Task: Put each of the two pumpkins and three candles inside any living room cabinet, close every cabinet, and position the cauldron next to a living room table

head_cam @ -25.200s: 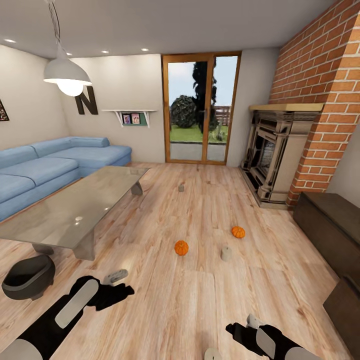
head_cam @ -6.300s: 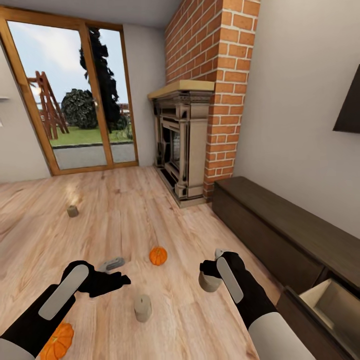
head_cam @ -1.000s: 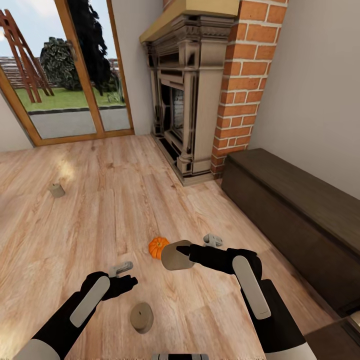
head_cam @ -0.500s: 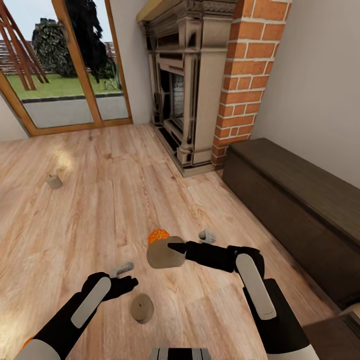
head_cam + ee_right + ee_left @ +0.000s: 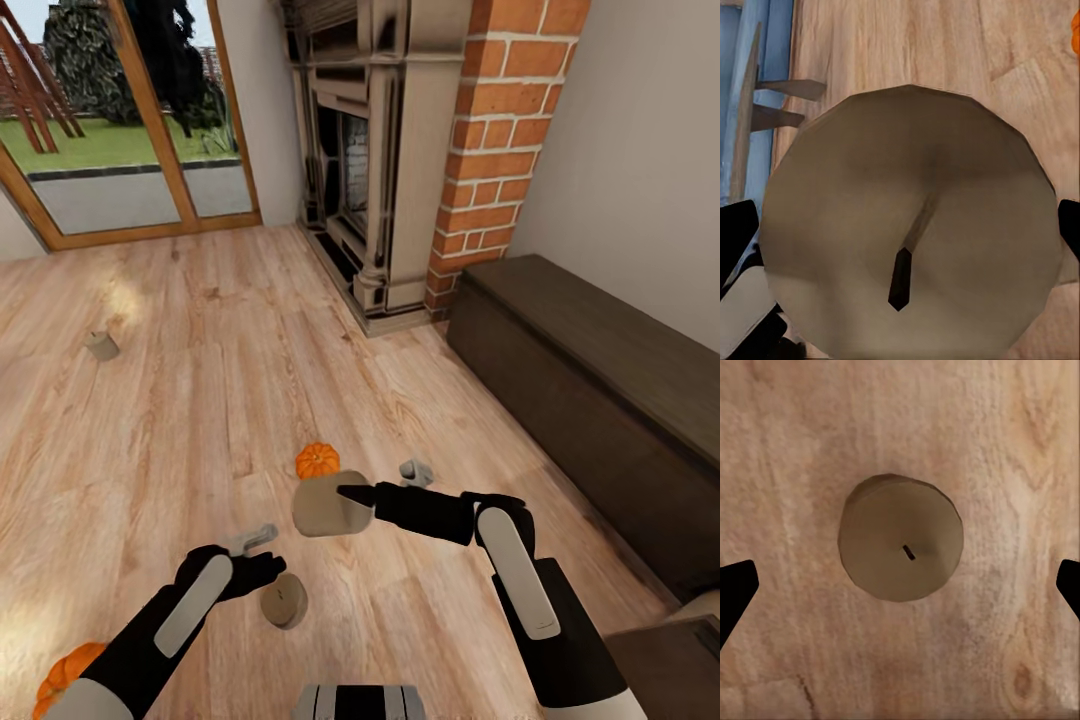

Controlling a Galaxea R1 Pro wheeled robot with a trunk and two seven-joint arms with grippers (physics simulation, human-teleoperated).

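My right gripper [image 5: 348, 498] is shut on a cream-beige candle [image 5: 326, 509], held above the floor; in the right wrist view this candle [image 5: 907, 225] sits between the dark fingertips [image 5: 735, 232]. Just behind it an orange pumpkin [image 5: 317, 460] rests on the planks. My left gripper [image 5: 262, 554] hangs open directly over a second candle [image 5: 284, 601] standing on the floor; in the left wrist view that candle [image 5: 901, 547] lies centred between the spread fingers. A third candle [image 5: 100, 345] stands far off at the left. Another pumpkin [image 5: 62, 676] lies by my left arm. The dark-brown cabinet [image 5: 600, 390] runs along the right wall.
An ornate fireplace surround [image 5: 375, 160] and brick chimney [image 5: 500, 130] stand ahead beside the cabinet. Glazed wooden doors [image 5: 130, 120] are at the back left. A pale open compartment [image 5: 700, 605] shows at the cabinet's near end.
The head camera has moved forward and tilted down. My left gripper has come closer over the floor candle. The right gripper still holds its candle, in about the same place.
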